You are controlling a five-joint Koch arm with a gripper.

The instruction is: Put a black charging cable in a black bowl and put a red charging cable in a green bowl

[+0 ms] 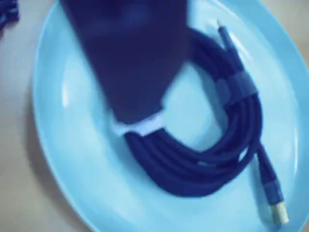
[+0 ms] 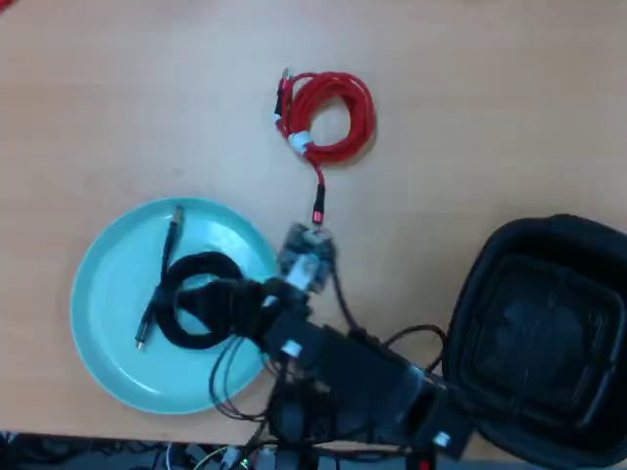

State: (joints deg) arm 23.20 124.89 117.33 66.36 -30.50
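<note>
jaws over the black charging cable (image 1: 212,154) in the green bowl (image 1: 63,159), wide open

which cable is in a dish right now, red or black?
The black cable. It lies coiled in the turquoise dish under the gripper, while the red cable sits on the bare table.

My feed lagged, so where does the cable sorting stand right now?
Nothing is correctly sorted. The black charging cable lies in the green bowl, not the black bowl, with the gripper over it. The red charging cable sits untouched on the table. Both placements remain.
</note>
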